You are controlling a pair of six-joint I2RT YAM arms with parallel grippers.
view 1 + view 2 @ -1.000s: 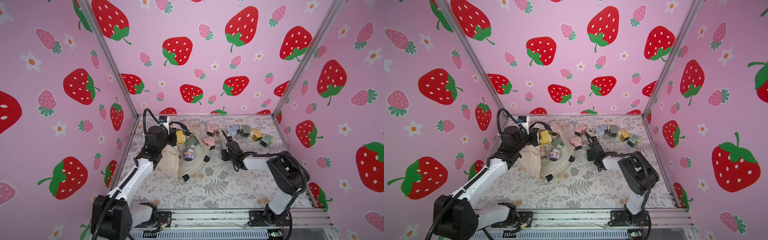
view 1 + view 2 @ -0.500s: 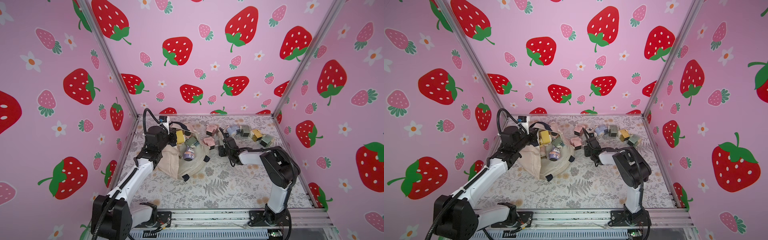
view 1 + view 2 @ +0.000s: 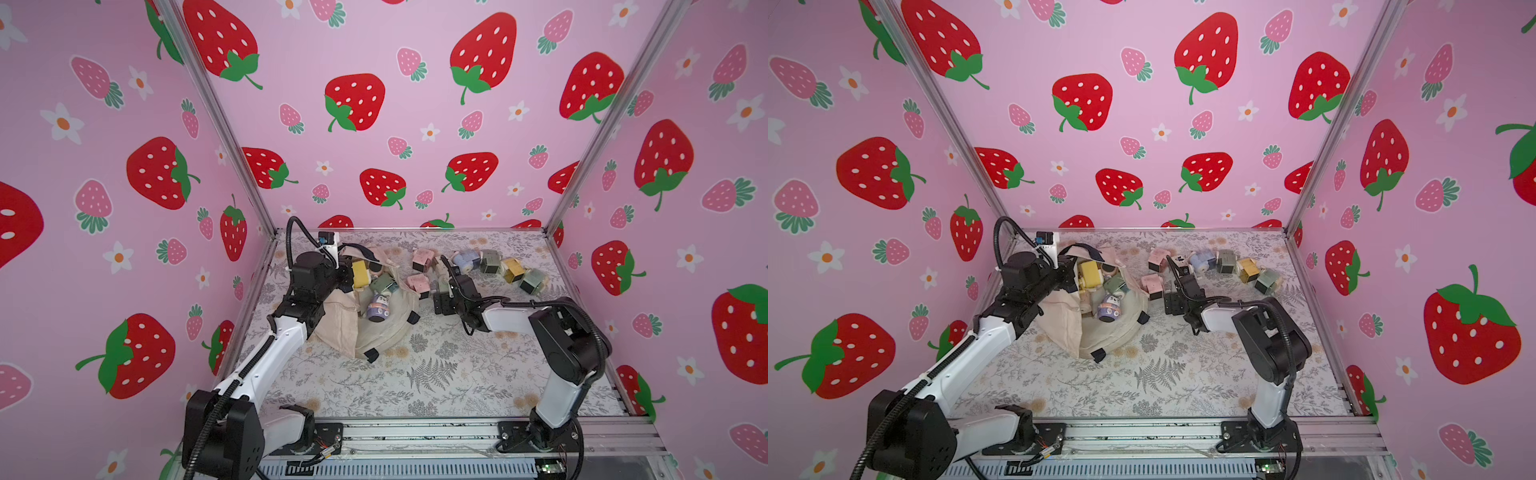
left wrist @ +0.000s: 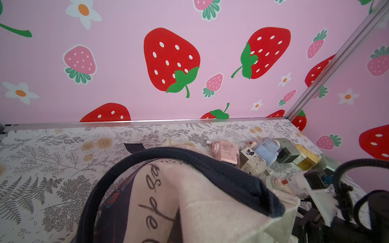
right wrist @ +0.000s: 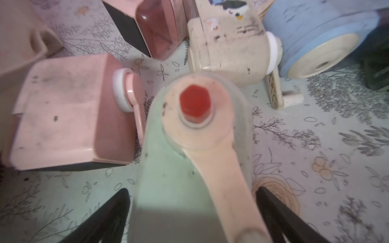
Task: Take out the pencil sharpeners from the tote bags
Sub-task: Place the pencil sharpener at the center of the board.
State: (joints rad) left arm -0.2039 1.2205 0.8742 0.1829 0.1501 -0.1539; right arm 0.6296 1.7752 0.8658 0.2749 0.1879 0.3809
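Mint sharpener (image 5: 164,189) btwn spread R fingers (image 5: 109,212)

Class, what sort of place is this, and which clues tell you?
Probably a robot test booth: strawberry-print walls on a metal frame, left arm and right arm mounted on a rail, a tote bag on a floral mat.

Soft, even, fairly bright light fills both top views with faint shadows and bowed wide-angle edges, while the right wrist view is blurred close up, the mint-green sharpener (image 5: 164,178) smeared out of focus.
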